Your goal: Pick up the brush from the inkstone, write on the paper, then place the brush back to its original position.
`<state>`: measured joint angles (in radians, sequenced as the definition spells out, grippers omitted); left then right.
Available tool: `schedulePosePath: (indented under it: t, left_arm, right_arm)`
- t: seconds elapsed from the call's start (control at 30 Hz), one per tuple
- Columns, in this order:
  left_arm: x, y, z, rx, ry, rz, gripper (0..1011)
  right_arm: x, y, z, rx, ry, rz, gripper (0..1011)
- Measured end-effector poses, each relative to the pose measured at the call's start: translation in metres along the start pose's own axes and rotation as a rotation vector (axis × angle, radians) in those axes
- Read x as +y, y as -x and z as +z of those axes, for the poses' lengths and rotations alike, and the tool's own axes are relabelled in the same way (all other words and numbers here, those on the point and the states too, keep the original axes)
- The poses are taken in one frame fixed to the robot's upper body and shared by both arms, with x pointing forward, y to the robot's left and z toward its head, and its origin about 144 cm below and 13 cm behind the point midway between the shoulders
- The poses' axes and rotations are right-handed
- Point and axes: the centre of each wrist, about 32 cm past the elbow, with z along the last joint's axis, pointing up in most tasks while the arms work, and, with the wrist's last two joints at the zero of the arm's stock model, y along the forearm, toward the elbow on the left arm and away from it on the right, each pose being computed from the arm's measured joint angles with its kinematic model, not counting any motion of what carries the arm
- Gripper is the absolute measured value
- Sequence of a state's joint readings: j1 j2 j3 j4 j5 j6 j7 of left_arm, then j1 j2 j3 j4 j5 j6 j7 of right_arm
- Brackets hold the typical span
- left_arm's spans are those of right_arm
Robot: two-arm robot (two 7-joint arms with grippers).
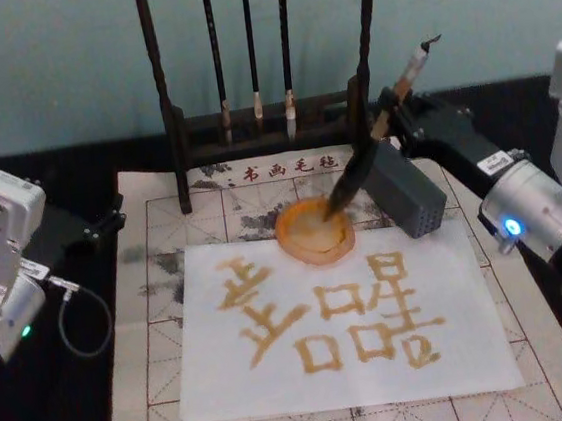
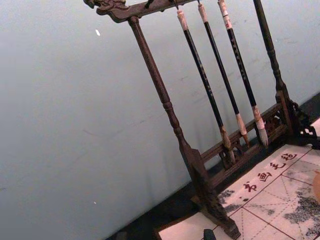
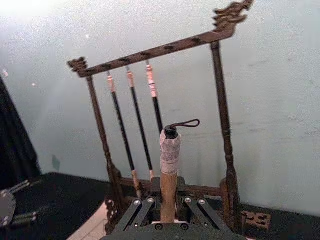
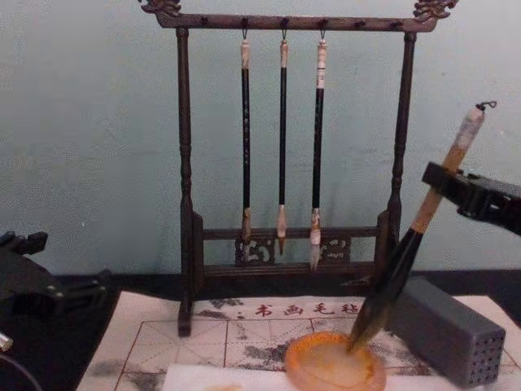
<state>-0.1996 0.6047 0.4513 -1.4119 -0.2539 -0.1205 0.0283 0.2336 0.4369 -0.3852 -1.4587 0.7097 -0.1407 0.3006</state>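
Lowest in the head view, the paper [image 1: 344, 316] lies flat on a cream felt mat [image 1: 150, 285] with a red grid, and it carries large golden-brown characters. Just beyond its top edge, at the centre of the frame, sits the inkstone [image 1: 313, 233], a round amber dish that overlaps the sheet's edge. My right gripper [image 4: 440, 179] comes in from the right edge of the chest view and is clamped on the tan upper shaft of the brush [image 4: 404, 254]. The brush leans up toward the upper right, with its dark bristle tip meeting the right side of the dish and its white cap and loop at the top. A grey block [image 4: 449, 330] with small holes stands just right of the dish, behind the brush. My left gripper [image 1: 109, 218] sits parked at the left edge of the head view, off the mat. Farthest back, a dark wooden rack [image 4: 185, 204] holds three thin brushes [image 4: 282, 138] hanging before a pale blue-green wall
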Motion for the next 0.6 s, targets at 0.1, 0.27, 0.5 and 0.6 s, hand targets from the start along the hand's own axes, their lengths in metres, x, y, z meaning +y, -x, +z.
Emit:
schedulePosePath:
  t: [0.1, 0.27, 0.5, 0.6]
  left_arm:
    - [0.0, 0.0, 0.0, 0.0, 0.0, 0.0, 1001]
    - [0.0, 0.0, 0.0, 0.0, 0.0, 0.0, 1001]
    - [0.0, 0.0, 0.0, 0.0, 0.0, 0.0, 1001]
    - [0.0, 0.0, 0.0, 0.0, 0.0, 0.0, 1001]
  right_arm:
    - [-0.005, 0.002, -0.005, -0.034, -0.01, 0.013, 195]
    - [-0.011, 0.007, -0.013, -0.079, -0.03, 0.022, 195]
    - [-0.018, 0.013, -0.02, -0.102, -0.054, 0.041, 195]
    - [-0.021, 0.015, -0.021, -0.108, -0.056, 0.05, 195]
